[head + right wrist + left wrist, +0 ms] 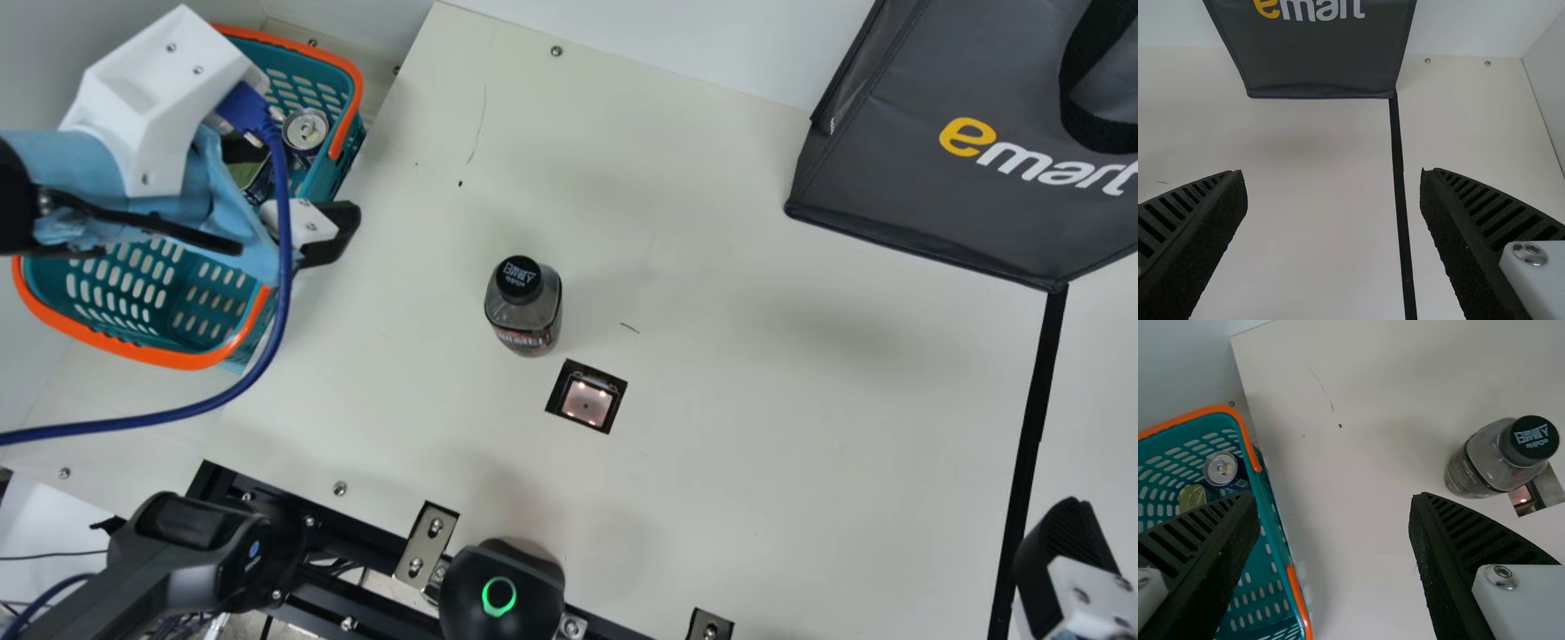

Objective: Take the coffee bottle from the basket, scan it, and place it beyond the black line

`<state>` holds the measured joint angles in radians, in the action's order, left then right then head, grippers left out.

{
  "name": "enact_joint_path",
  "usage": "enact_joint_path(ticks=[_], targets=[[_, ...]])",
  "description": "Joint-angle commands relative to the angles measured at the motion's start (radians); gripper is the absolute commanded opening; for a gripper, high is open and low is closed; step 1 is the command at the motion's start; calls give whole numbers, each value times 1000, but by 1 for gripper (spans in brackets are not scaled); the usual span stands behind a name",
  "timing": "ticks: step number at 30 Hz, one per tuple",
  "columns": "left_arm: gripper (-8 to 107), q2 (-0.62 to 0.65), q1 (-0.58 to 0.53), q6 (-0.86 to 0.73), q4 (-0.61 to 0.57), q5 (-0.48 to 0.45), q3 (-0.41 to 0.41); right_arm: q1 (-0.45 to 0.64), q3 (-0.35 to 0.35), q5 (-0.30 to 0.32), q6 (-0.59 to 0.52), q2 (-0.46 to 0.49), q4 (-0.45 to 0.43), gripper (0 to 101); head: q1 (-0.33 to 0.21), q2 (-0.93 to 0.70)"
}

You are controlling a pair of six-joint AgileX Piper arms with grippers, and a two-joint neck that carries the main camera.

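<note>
- Clock places are read around the main view's centre.
- At ten o'clock, a teal basket (93,311) with orange trim stands beside the surface's (756,427) left edge, close to the pale wall (356,13); a silver-topped can (305,129) and a green can (244,169) lie in it.
- Also toward ten, the left gripper (327,236) hangs over the basket's inner rim, fingers spread wide with nothing gripped.
- At eight, a dark grey device (178,556) sits by a black frame (356,564) along the surface's near edge.
- Just left of centre, the coffee bottle (524,307) stands upright on the surface, black cap up, near the scanner window (587,400) and at its eleven o'clock.
- Near seven, a black dome (502,587) wears a green ring.
- A broad stretch of surface leads from the bottle toward three.
- At two, a dark grey bag (925,196) stands near the far wall, its lower corner meeting the black line (1031,427).
- At four, the right gripper (1062,564) is beside that line, fingers apart, holding nothing.
</note>
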<state>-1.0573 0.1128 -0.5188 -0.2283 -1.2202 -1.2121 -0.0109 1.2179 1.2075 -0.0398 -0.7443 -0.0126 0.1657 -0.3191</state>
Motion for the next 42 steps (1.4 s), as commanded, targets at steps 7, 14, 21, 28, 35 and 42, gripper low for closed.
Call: enact_joint_path(ticks=[7,14,21,28,35,42], targets=[[90,22,52,12,23,0,8,0,0,0,0,0,0,91,-27,-2],[90,43,85,46,25,0,16,0,0,0,0,0,0,91,-27,-2],[90,69,127,57,2,0,21,0,0,0,0,0,0,91,-27,-2],[90,79,156,56,-12,0,27,0,0,0,0,0,0,91,-27,-2],[90,79,159,56,-12,3,28,0,0,0,0,0,0,91,-27,-2],[90,79,159,56,-12,3,28,0,0,0,0,0,0,91,-27,137]])
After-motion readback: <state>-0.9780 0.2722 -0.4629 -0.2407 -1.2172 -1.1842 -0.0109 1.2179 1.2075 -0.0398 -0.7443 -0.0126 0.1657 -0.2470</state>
